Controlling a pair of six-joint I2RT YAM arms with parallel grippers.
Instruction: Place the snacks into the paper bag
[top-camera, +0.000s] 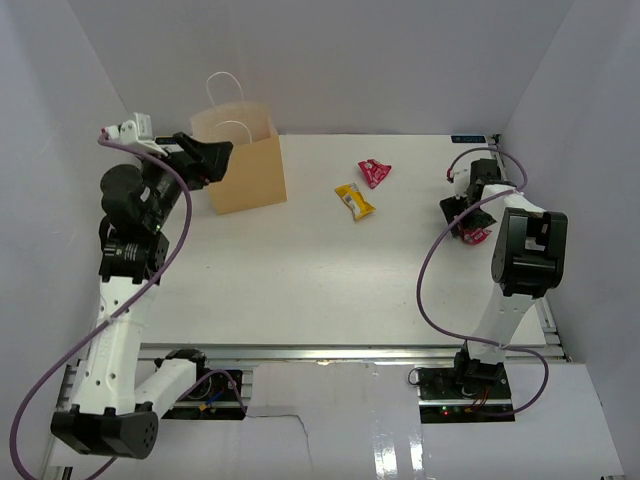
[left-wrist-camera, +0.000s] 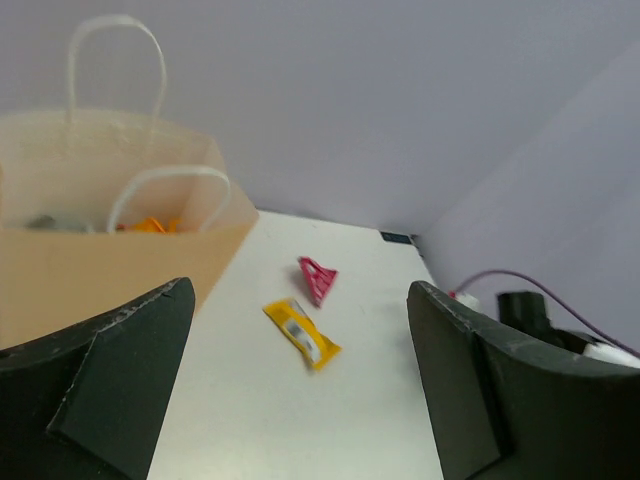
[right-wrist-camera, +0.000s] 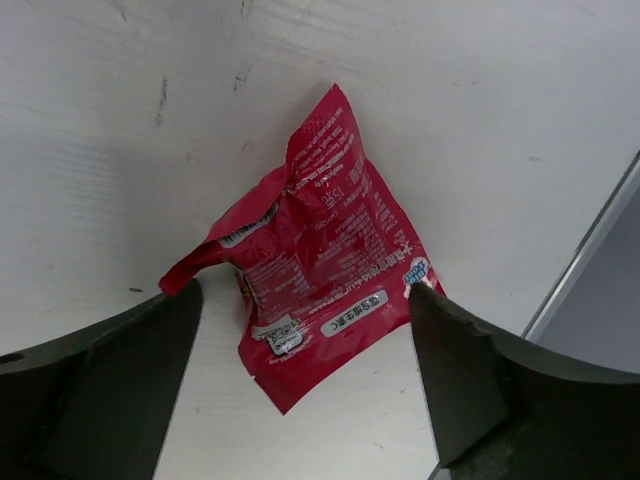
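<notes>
Right gripper: jaws set wide and lowered astride a red packet, one finger on each side of it, not closed. The packet lies flat and crumpled on the table, at the right side near the metal edge rail. The straddling pose is judged to be the approach to a pinch across the packet's narrow width. Whether either finger touches the foil cannot be told.

The packet's face carries lines of small white print, a white barcode patch and a blue-and-white badge at one corner. None of it can be read.

Left gripper: jaws also wide, holding nothing, raised just beside the paper bag at the far left. It is moving swiftly, and nothing lies between its fingers.

The bag stands upright with its mouth open and its white handles erect, so packets can drop straight in. Something orange shows inside it.

Between the bag and the right arm, at mid-table and far, lie a yellow packet and just beyond it a magenta packet, apart from each other. The yellow one bears a white label, unreadable.
</notes>
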